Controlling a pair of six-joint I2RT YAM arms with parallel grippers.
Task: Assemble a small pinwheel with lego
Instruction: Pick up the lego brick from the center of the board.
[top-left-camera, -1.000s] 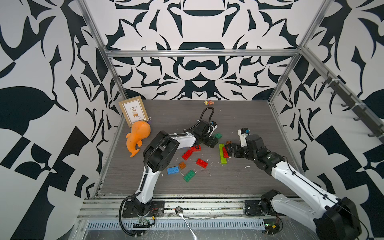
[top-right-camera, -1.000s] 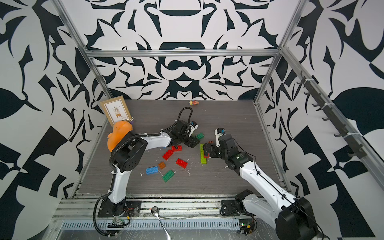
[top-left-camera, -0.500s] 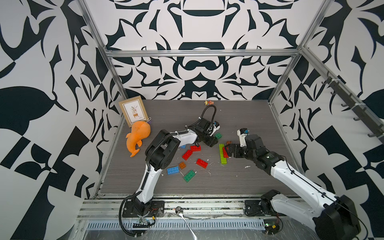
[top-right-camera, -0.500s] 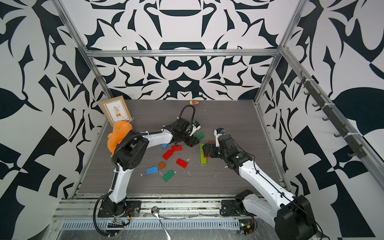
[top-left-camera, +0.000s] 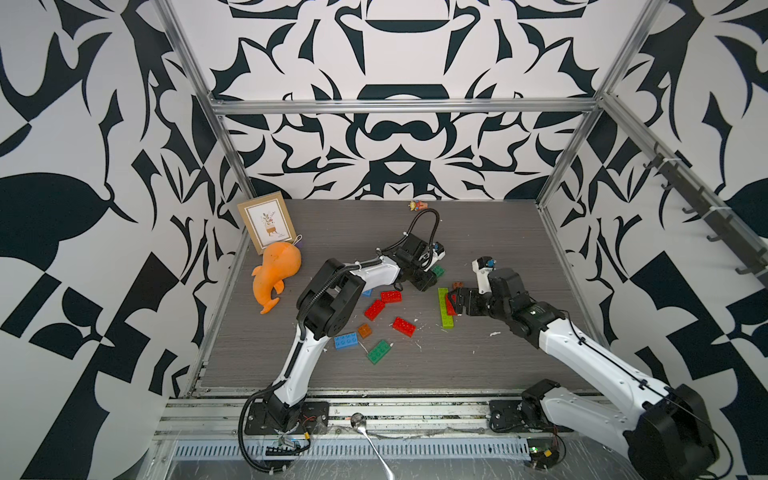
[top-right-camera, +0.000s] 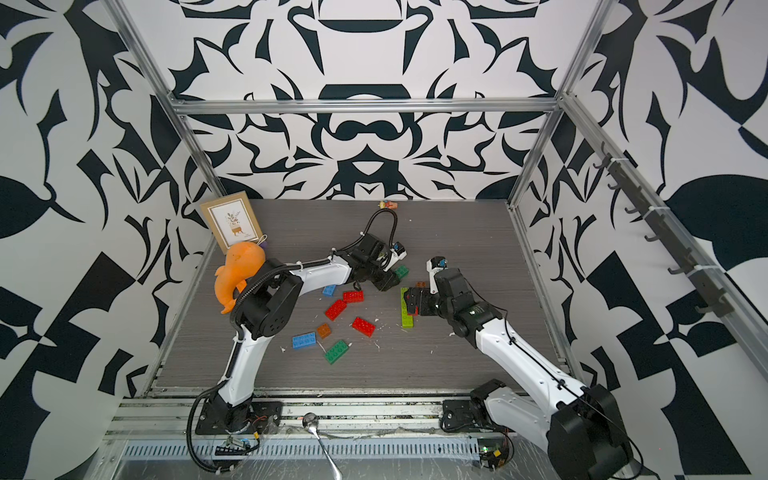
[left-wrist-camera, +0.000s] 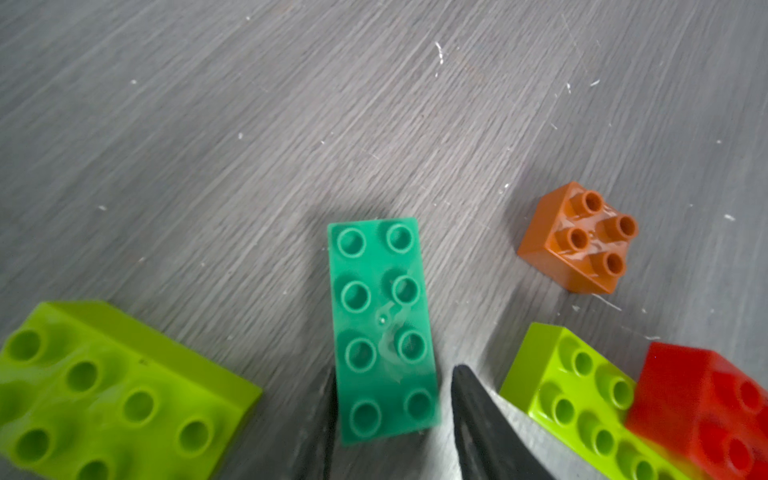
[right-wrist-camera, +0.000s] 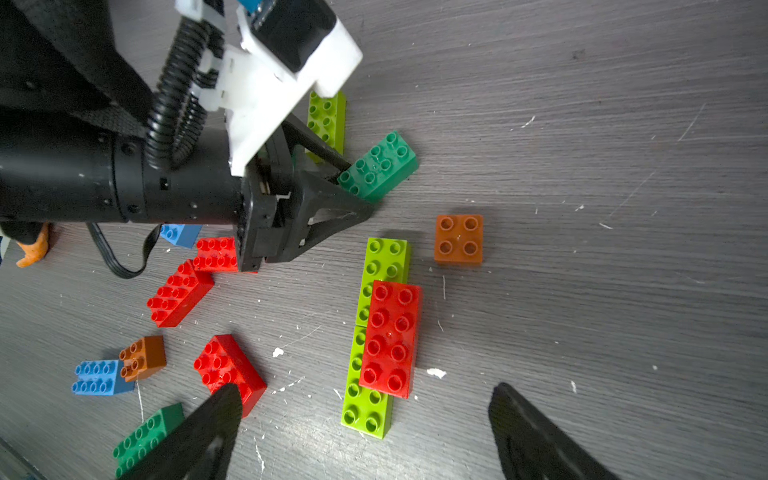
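A dark green brick (left-wrist-camera: 382, 328) lies flat on the table between the fingers of my left gripper (left-wrist-camera: 395, 372). One finger is against its side, and a thin gap shows at the other. In both top views this gripper (top-left-camera: 428, 279) sits low at mid table. My right gripper (right-wrist-camera: 365, 390) stands wide open just above a red brick (right-wrist-camera: 390, 336), which is stacked on a row of two lime bricks (right-wrist-camera: 368, 415). A small orange brick (right-wrist-camera: 459, 239) rests beside that row. A loose lime brick (left-wrist-camera: 112, 395) lies next to the left gripper.
Loose red bricks (top-left-camera: 375, 309), a blue brick (top-left-camera: 346, 340), another orange brick (top-left-camera: 365, 330) and a second dark green brick (top-left-camera: 379, 351) are scattered front left of centre. An orange plush whale (top-left-camera: 276, 274) and a picture frame (top-left-camera: 267, 226) stand at the far left. A small figurine (top-left-camera: 417, 205) is by the back wall.
The left gripper's jaws have narrowed around the dark green brick. The right arm has hardly moved and stays open over the lime and red stack.
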